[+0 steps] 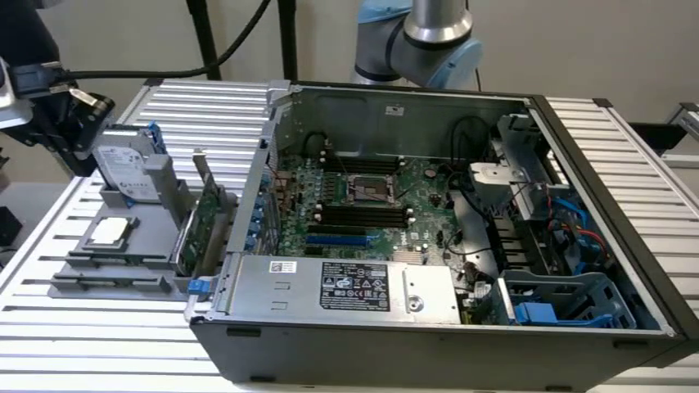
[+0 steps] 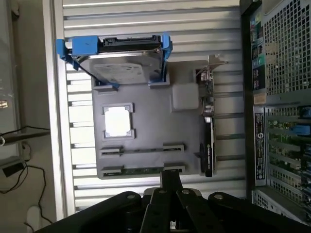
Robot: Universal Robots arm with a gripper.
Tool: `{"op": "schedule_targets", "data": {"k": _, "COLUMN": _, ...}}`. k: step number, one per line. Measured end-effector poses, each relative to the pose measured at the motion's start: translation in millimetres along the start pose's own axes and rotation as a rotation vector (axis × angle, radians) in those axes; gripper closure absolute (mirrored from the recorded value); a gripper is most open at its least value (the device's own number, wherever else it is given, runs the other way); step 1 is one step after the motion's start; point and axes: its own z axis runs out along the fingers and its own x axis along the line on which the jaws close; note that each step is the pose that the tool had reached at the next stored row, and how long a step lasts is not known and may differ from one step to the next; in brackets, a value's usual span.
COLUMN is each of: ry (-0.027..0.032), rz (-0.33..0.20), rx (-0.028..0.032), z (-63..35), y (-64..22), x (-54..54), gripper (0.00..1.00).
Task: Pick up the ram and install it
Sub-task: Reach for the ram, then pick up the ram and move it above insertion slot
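Observation:
The ram is a thin green stick lying on edge in the nearer of two slots of a grey holder on the slatted table. My gripper hovers well above the table, its black fingers pressed together with nothing between them. Seen from the exterior view, the arm's black wrist end hangs above the holder at the exterior view's left. The open computer case shows its motherboard with black memory slots below the processor socket.
The holder also carries a hard drive in a blue bracket, a square silver chip and a green expansion card standing on edge beside the case wall. A power supply sits at the case front. A cable trails from the wrist.

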Motion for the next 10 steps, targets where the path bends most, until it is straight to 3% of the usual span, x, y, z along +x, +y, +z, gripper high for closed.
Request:
{"op": "schedule_targets", "data": {"k": 5, "ry": 0.0002, "rz": 0.000, "rx": 0.0000, "z": 5.4, "y": -4.4, "x": 15.6, "gripper": 1.00}}
{"op": "schedule_targets", "data": {"k": 10, "ry": 0.0006, "rz": -0.008, "rx": 0.0000, "z": 11.9, "y": -5.4, "x": 20.6, "gripper": 1.00}}
